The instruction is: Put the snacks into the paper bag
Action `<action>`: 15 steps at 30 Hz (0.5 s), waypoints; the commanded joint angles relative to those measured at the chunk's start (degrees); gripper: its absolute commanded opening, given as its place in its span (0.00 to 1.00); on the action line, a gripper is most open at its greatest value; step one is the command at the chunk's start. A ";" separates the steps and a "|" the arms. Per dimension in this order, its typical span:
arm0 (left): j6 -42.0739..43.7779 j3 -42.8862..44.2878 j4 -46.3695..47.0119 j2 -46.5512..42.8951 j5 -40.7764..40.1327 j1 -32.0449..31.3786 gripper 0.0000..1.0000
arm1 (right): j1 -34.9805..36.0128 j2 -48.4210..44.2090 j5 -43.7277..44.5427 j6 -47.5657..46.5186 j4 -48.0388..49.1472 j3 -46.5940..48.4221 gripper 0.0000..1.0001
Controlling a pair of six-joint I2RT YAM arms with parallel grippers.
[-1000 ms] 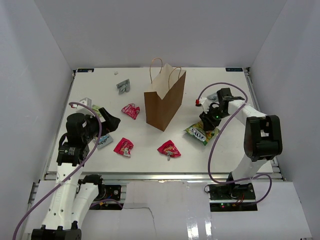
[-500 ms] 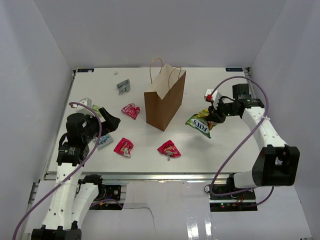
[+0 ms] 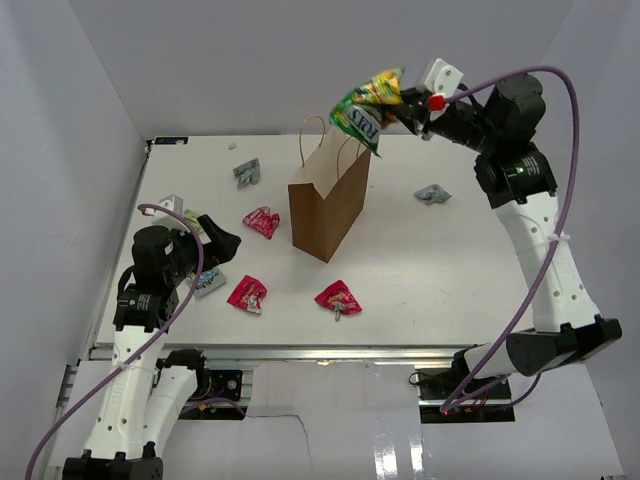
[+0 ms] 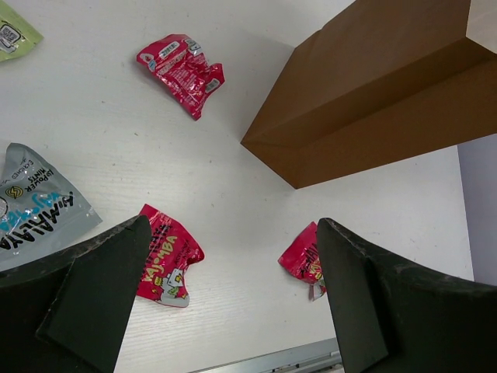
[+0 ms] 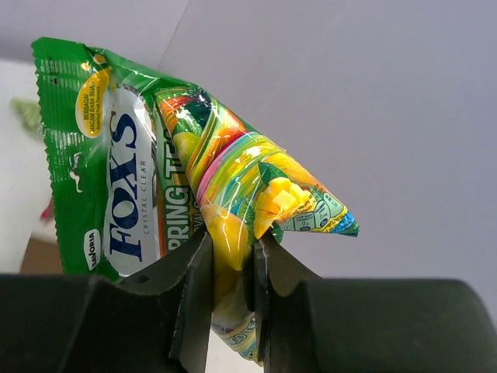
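Observation:
The brown paper bag (image 3: 330,200) stands upright at mid-table, handles up. High above its right side, my right gripper (image 3: 404,106) is shut on the green-yellow snack packet (image 3: 364,110); in the right wrist view the packet (image 5: 147,171) is pinched at one corner between the jaws of that gripper (image 5: 231,260). My left gripper (image 3: 226,243) hovers open at the left with nothing in it. In the left wrist view, the left gripper (image 4: 233,229) looks down on three red packets (image 4: 165,263) (image 4: 304,261) and the bag (image 4: 373,93).
On the table lie three red packets (image 3: 262,221) (image 3: 247,293) (image 3: 338,298), grey packets (image 3: 246,172) (image 3: 431,194), a light blue packet (image 3: 208,283) and a pale packet (image 3: 171,204) by the left arm. White walls enclose the table on three sides.
My right gripper closed on the green-yellow packet, lifted it off the table and carried it up and left to above the bag. The left arm has not moved.

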 commanded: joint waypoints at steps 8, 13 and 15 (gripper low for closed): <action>-0.05 0.09 0.15 -3.59 -0.05 -0.07 0.98 | 14.37 17.65 31.58 -4.50 28.17 12.21 0.08; 0.48 0.62 -0.29 -3.41 -0.93 -0.07 0.98 | 16.04 18.36 32.32 -9.34 35.39 4.22 0.08; 0.65 0.62 -0.29 -3.50 -1.19 -0.07 0.98 | 15.96 16.35 31.88 -11.27 37.06 0.88 0.08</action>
